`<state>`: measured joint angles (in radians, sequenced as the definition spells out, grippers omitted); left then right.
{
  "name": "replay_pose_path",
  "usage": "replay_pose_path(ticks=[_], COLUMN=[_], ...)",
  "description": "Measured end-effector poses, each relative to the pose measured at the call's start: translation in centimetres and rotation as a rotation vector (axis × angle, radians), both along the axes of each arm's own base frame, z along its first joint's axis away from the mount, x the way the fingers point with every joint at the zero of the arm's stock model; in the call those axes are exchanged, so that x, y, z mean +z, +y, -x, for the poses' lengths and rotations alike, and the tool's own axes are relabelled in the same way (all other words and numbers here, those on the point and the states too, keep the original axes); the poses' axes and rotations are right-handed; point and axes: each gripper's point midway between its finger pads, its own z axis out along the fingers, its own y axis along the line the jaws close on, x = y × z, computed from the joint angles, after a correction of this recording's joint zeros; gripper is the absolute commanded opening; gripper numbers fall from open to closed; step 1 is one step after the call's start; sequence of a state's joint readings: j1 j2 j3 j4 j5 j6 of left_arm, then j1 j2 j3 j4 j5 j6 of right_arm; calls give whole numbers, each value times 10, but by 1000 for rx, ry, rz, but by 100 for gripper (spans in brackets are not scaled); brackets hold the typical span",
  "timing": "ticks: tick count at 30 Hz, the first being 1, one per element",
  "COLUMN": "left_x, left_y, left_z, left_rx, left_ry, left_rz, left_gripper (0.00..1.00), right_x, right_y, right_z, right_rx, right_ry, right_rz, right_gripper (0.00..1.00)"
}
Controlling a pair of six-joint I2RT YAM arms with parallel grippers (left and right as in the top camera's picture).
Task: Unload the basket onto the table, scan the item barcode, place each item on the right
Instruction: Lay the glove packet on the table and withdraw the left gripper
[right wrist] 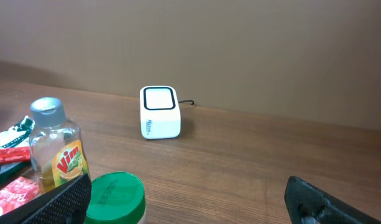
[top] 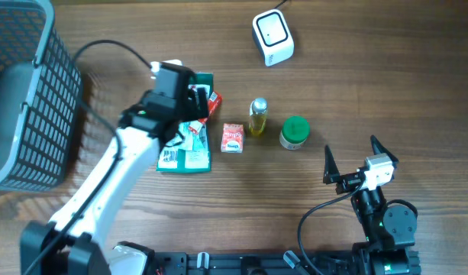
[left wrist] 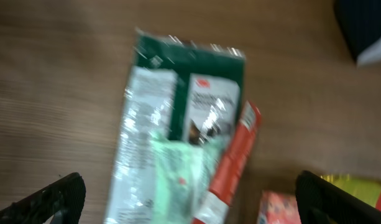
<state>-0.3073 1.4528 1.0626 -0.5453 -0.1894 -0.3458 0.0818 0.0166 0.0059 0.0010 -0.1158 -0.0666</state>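
A green and white packet (top: 185,149) lies flat on the wooden table, with a red and white tube (top: 213,103) against its far right corner. My left gripper (top: 197,101) hangs over the packet's far end. In the blurred left wrist view the packet (left wrist: 178,124) and tube (left wrist: 235,158) lie below the open left gripper (left wrist: 190,199), and nothing sits between its fingers. The white barcode scanner (top: 272,36) stands at the back, also in the right wrist view as the scanner (right wrist: 159,112). My right gripper (top: 354,156) is open and empty at the front right.
A small red box (top: 232,138), a yellow bottle (top: 257,117) and a green-lidded jar (top: 295,131) stand in a row right of the packet. A grey mesh basket (top: 24,99) fills the far left. The scanner's cable runs off the back edge.
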Motion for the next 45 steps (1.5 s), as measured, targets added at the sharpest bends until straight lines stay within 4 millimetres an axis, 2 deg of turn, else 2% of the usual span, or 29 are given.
replay_pose_path(ticks=[3,5,8,10,13,16,33,39,45], left_x=[14,14,12,12,12,10,9,9,9], left_y=[40,64,110,132,158,172,177,177,177], left_z=[-4,-5,-3,-1,4,10,11,11,11], left_rx=[105,165,272,323,389,429,442,442,442], left_ry=[-31,-25,-16,-15,-11,4,6,6,6], left_rz=[9,6,-8,-13,-17,-18,-18,-18,-18], left_gripper=[100,100,100,100,100,100,100,100,100], right_x=[0,0,0,0,0,0,0,0,3], right_y=[0,0,0,0,0,0,0,0,6], right_z=[0,0,0,0,0,0,0,0,1], right_rx=[0,0,0,0,0,0,0,1,35], right_ry=[0,0,0,0,0,0,0,-17,-30], right_rz=[0,0,0,0,0,0,0,84,90], right_gripper=[100,100,100,100,100,100,100,100,100])
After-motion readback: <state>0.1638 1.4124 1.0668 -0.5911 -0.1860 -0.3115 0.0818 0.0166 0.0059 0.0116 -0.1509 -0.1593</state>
